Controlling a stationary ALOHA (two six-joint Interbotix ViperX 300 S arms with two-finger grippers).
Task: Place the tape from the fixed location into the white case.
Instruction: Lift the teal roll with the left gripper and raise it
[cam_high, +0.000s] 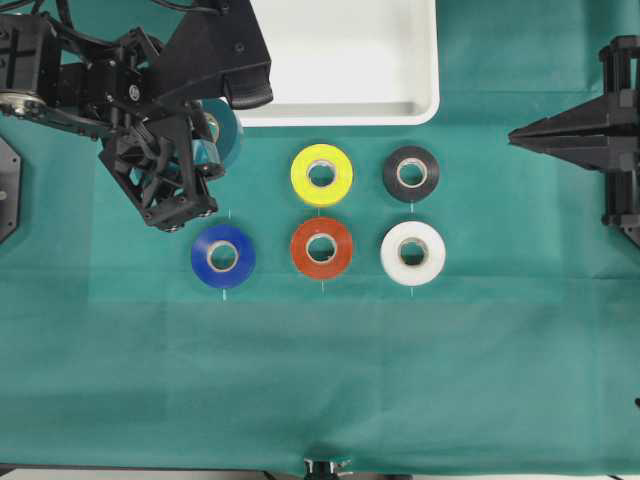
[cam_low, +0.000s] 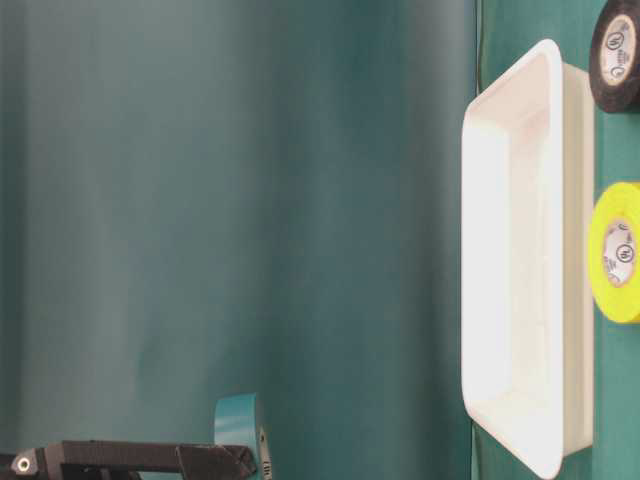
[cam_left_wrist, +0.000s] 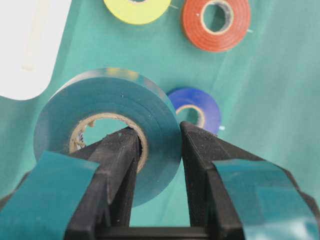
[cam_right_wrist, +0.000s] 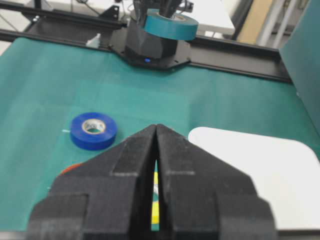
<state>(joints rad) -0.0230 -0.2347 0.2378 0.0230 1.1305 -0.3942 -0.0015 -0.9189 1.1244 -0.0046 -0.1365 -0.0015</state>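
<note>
Left gripper (cam_left_wrist: 159, 150) was clamped on the tape (cam_left_wrist: 107, 107): one finger (cam_left_wrist: 117, 155) through the core, the other on the outer wall, jaws only as wide as the roll's band. Tape was held clear of the cloth (cam_high: 320, 380), at the near-left corner of the case (cam_high: 340, 60); whether any of it overhung the rim I couldn't tell, the arm blocked the overhead view. From table level the roll looked edge-on above the gripper body. Right gripper (cam_right_wrist: 156, 132) was closed, fingers together, holding nothing, parked well off at the right edge. On the cloth: yellow roll (cam_high: 321, 174), black roll (cam_high: 411, 173), blue roll (cam_high: 223, 256), red roll (cam_high: 321, 248), white roll (cam_high: 413, 253), all flat and apart.
</note>
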